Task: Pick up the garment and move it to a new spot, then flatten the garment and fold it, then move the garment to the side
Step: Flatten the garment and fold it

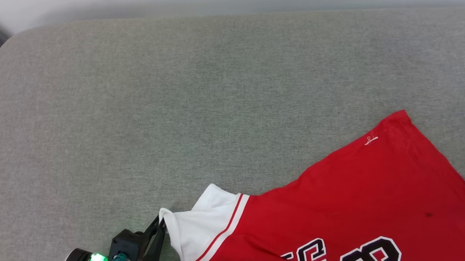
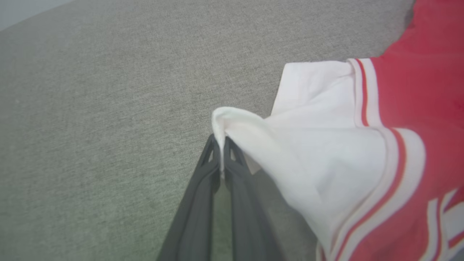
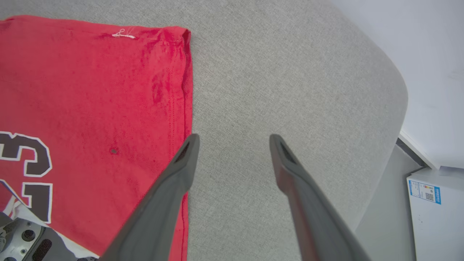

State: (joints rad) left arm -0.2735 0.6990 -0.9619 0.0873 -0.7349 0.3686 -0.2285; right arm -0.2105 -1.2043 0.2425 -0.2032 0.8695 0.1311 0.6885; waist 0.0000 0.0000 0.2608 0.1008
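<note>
The grey cushion (image 1: 172, 89) carried the work and lay bare from 9 to 2 o'clock in the head view. The shirt (image 1: 344, 204) occupied the 4 to 6 o'clock sector, printed number upward, its red body lying mostly flat and its hem corner pointing toward 2 o'clock.

The white sleeve (image 1: 198, 223) sat at 6 o'clock, its tip drawn up off the cushion toward 7 o'clock. The left hand (image 1: 159, 229) was clamped on that tip, fingers together with cloth pinched between them. The right hand (image 3: 235, 139) stood with fingers apart and held nothing; it hung over bare cushion just beside the shirt's bottom hem. A small white mark (image 1: 371, 140) showed near the hem.

Assessment: the shirt appeared to be at the flattening step, with the body spread and one sleeve under tension. No fold was visible. Folding and the move to the side were not yet done.
</note>
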